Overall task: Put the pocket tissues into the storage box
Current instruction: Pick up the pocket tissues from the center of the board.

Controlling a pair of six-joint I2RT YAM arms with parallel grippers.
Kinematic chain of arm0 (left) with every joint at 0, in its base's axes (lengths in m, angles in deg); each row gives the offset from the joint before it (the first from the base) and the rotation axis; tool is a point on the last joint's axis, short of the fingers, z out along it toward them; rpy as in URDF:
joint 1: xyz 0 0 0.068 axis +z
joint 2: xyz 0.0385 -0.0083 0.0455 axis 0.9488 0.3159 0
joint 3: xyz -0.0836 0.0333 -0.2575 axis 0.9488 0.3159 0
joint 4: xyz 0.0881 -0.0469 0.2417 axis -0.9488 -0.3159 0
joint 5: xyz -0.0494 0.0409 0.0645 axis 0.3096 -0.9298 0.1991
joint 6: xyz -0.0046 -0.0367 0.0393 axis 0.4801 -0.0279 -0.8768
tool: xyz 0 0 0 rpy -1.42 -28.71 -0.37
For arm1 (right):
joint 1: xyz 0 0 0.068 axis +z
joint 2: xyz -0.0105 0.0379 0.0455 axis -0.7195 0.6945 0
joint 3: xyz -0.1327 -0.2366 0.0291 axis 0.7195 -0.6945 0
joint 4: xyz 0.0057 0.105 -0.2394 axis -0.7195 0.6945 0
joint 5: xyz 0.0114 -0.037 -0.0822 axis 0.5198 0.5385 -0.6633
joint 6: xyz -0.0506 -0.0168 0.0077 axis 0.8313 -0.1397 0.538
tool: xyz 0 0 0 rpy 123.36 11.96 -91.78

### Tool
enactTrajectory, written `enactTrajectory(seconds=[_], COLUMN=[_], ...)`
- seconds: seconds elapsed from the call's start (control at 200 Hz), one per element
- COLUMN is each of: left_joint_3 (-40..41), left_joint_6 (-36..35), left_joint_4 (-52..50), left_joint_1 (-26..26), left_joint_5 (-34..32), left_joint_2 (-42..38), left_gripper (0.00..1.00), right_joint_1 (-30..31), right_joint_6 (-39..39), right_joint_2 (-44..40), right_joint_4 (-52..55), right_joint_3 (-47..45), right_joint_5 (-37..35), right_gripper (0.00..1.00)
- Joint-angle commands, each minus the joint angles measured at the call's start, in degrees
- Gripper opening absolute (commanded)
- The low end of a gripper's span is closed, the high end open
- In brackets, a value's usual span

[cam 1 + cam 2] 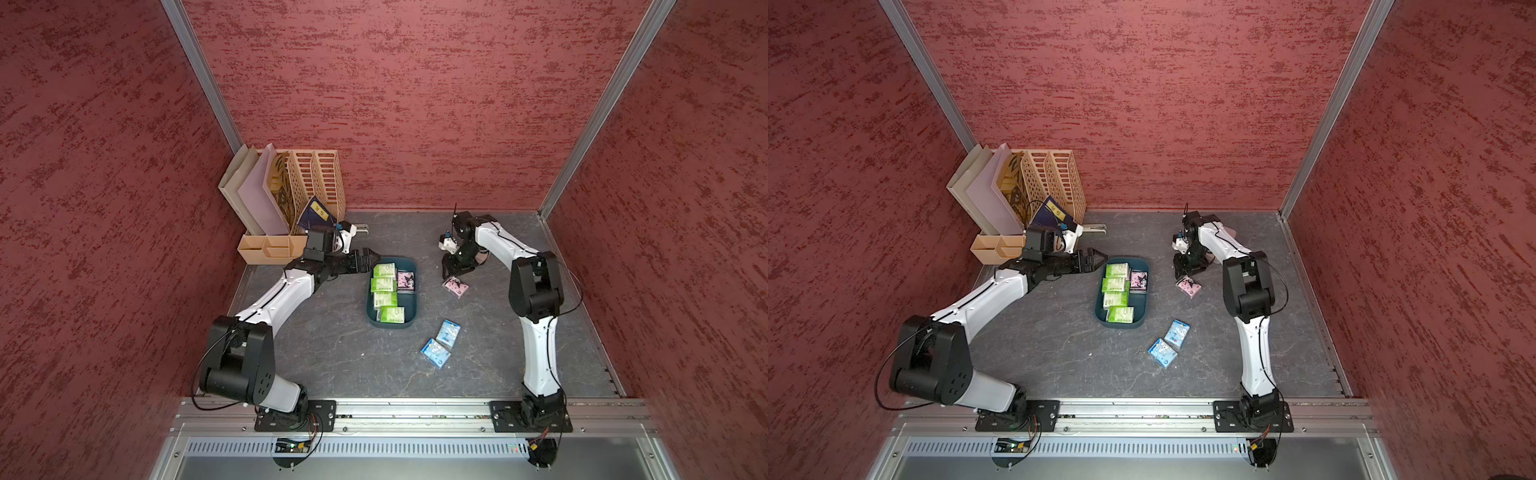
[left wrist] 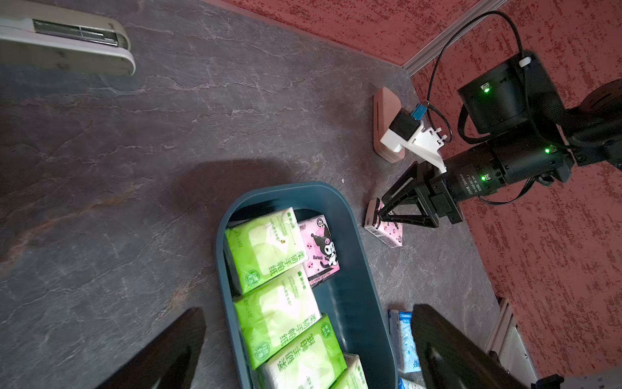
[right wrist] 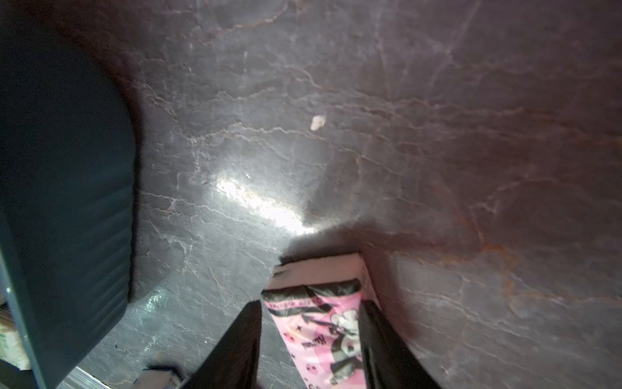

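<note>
Three pocket tissues lie out on the table (image 1: pixel 332 353): a pink packet (image 1: pixel 455 287) with a black cartoon figure, right of centre in both top views, and two light blue packets (image 1: pixel 448 332) lower down. The dark teal storage box (image 1: pixel 408 309) at centre already holds four glossy green-and-white packets (image 1: pixel 384 286) in a row and a second pink packet (image 1: pixel 405 280).

Your right pincer (image 3: pixel 309 304) straddles the loose pink packet, one jaw close against each long edge. You cannot tell from the wrist view whether it is pinching yet. Squeeze gently, since the soft wrap will likely buckle. Lift clear of the box's rim, then set the packet down in the bare strip below the pink one inside.

Your left pincer (image 1: pixel 370 258) hangs wide open and empty at the box's upper left end.
</note>
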Motion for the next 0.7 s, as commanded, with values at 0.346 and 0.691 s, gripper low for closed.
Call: enactTrajectory(seconds=[0.346, 0.691], left_joint_3=[0.2, 0.1], left_joint_6=[0.0, 0.1], left_joint_4=[0.4, 0.4], left_joint_1=[0.0, 0.0], left_joint_5=[0.2, 0.0], left_joint_2=[-1.4, -1.3], left_gripper=[1.0, 1.0], right_joint_1=[-3.2, -5.2], right_joint_6=[-0.8, -4.7], right_joint_2=[-5.5, -10.4], right_joint_4=[-4.1, -8.5], right_joint_3=[-7.2, -14.7], right_joint_5=[-1.7, 5.6], right_gripper=[0.54, 0.58])
